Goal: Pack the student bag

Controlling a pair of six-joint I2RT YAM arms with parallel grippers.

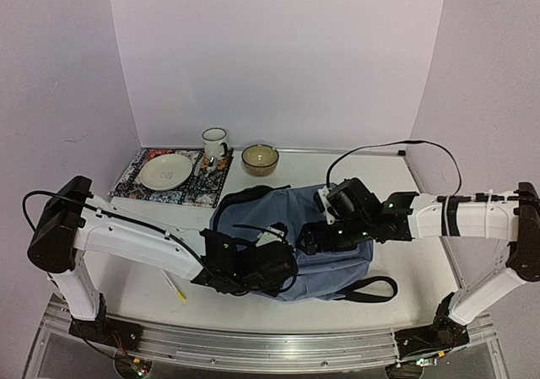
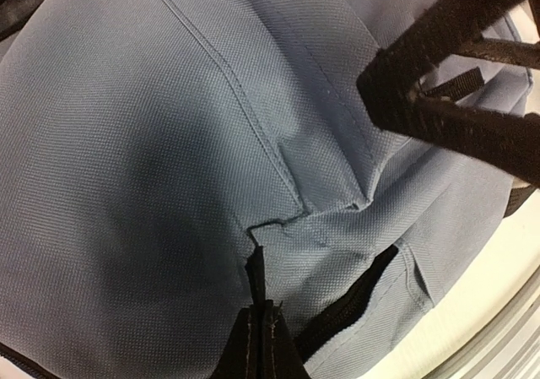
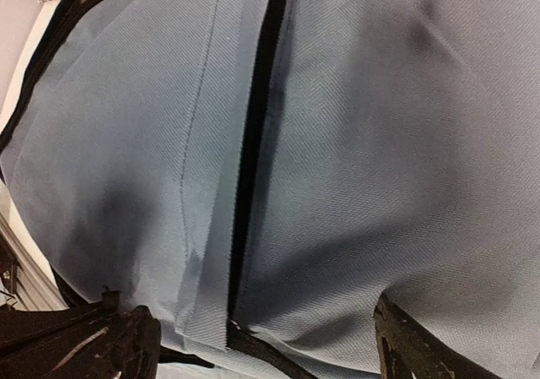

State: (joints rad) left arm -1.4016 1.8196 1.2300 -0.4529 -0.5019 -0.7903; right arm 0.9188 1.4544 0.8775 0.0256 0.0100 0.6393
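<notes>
Right fingers (image 3: 84, 349) spread wide apart

The soft grey-blue student bag (image 1: 291, 210) lies flat near the table's (image 1: 405, 172) front middle.

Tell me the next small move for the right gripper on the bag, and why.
Probably close the right gripper on the fabric at the black zipper line. It hangs open astride that line on the student bag, while the left gripper appears pinched on a fold, so a second hold could help pull the opening apart.
</notes>
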